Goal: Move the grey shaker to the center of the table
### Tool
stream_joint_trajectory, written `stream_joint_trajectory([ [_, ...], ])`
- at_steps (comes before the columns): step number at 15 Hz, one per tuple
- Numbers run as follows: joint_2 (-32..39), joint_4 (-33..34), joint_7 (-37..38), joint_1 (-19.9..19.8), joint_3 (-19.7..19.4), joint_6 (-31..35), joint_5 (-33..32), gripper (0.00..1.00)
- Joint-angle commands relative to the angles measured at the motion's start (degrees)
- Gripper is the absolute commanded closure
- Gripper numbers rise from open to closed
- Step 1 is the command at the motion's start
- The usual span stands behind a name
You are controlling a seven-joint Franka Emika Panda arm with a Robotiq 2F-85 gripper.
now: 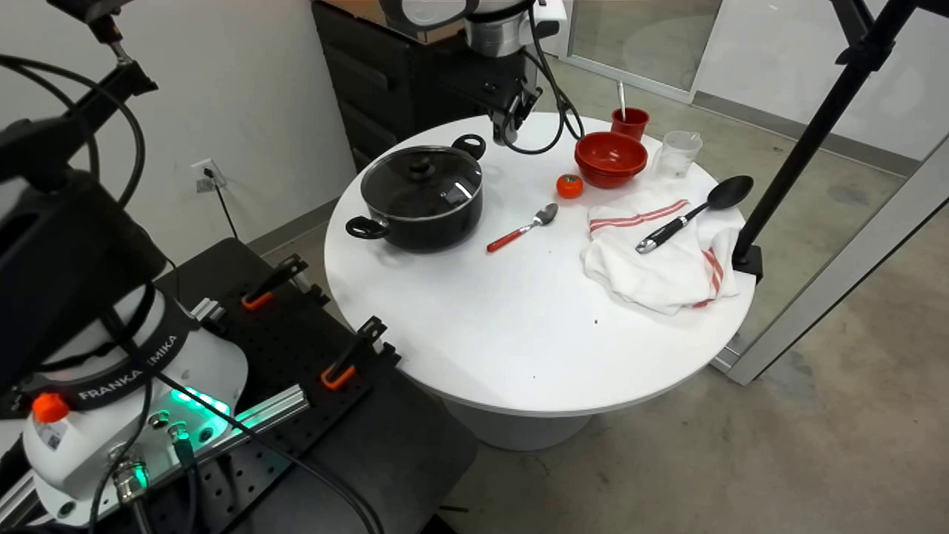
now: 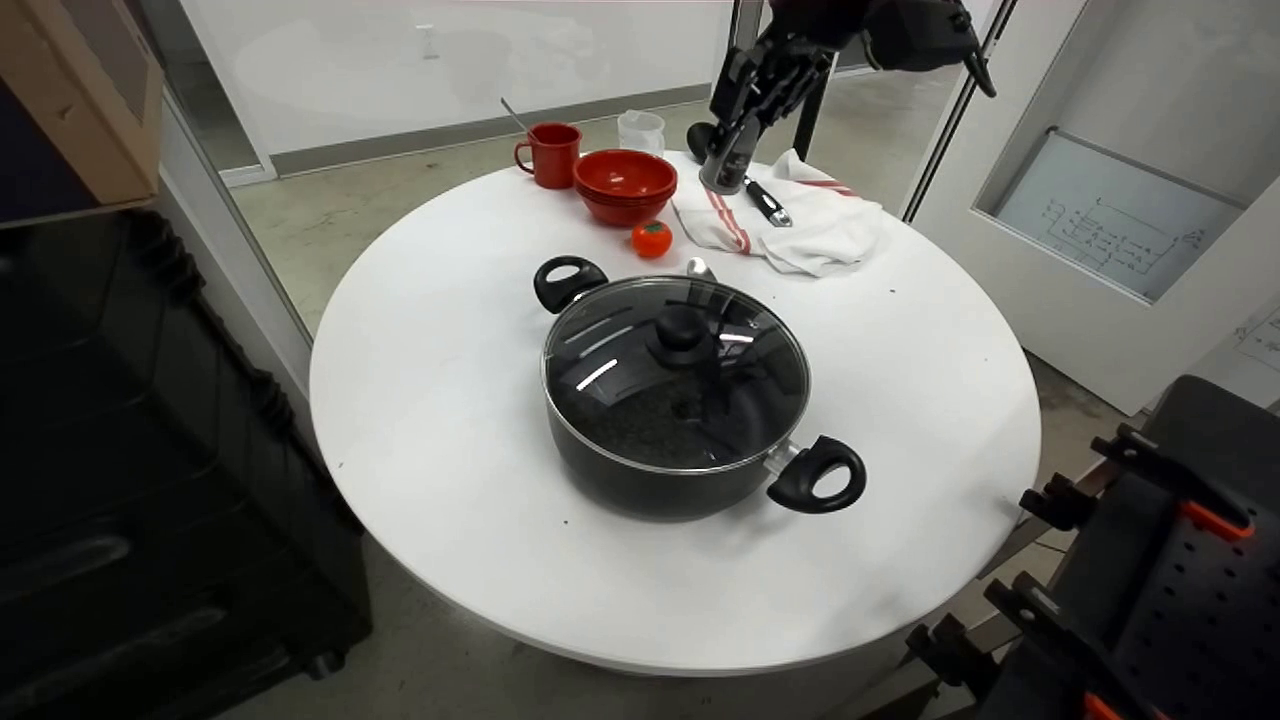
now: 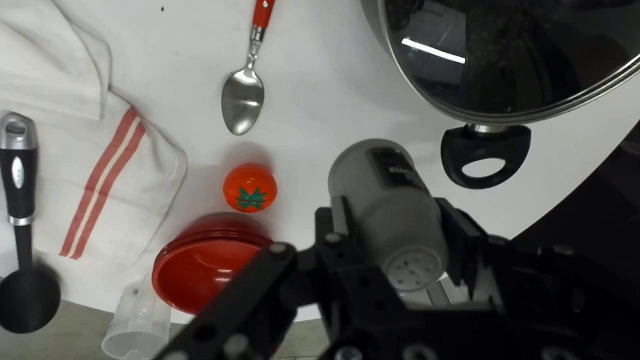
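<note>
Over the round white desk [image 2: 430,400], probably inward of its edges, holding the grey shaker [image 2: 732,160] aloft and slightly tilted, pinched in the tool [image 3: 395,220], seemingly being done with grasping and lifting, yet leaving any centring, lowering and release undone.

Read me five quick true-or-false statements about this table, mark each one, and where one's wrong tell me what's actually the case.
1. The gripper holds the grey shaker. True.
2. The black pot is uncovered. False: a glass lid sits on it.
3. A tomato sits beside the red bowls. True.
4. The black spoon lies under the white cloth. False: it lies over the white cloth, in plain view.
5. A red-handled spoon lies between the black pot and the white cloth. True.
</note>
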Motion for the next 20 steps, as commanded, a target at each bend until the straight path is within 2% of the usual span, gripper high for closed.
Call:
stream_joint_trajectory([
  [1,4.44,5.20,4.84,0.51,-1.50,-1.51,-1.91,0.82],
  [5,10.84,10.50,10.90,0.50,-3.26,-6.25,-4.64,0.82],
  [6,11.96,11.60,14.63,-5.18,2.11,-6.42,-8.69,0.82],
  [11,19.12,18.77,18.67,-13.04,9.71,-8.39,-11.73,0.82],
  [16,24.72,22.44,20.39,-15.60,12.07,-6.25,-15.16,0.82],
  [20,27.24,21.62,18.40,-17.25,14.00,-3.43,-17.46,0.82],
])
